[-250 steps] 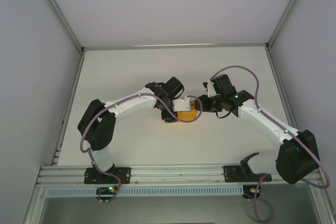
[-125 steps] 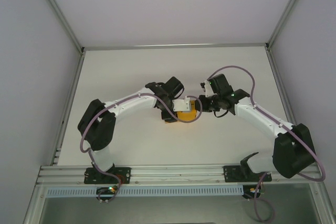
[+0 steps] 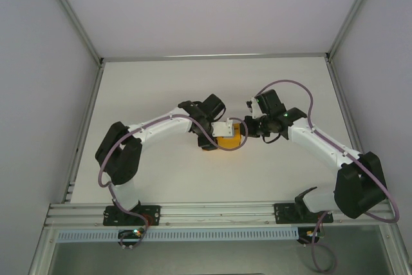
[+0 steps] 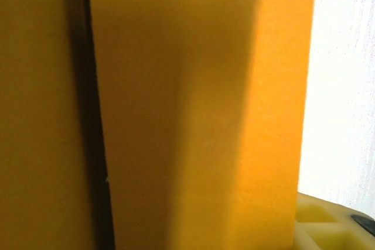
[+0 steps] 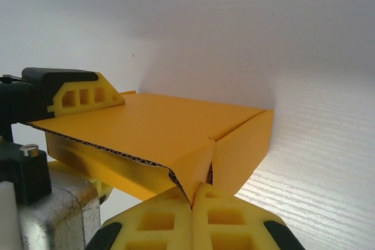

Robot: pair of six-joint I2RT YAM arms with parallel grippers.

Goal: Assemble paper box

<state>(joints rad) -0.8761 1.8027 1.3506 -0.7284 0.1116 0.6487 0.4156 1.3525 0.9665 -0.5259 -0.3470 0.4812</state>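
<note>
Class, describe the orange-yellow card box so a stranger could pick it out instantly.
Start at the white table inside the grey-walled cell. Near its middle, the white-and-black left arm and right arm both reach to the flat orange-yellow corrugated card box. Unlike its white and black neighbours, it is brightly coloured.

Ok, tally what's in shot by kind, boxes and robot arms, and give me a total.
box: 1
arms: 2 (left arm, right arm)
total: 3
</note>
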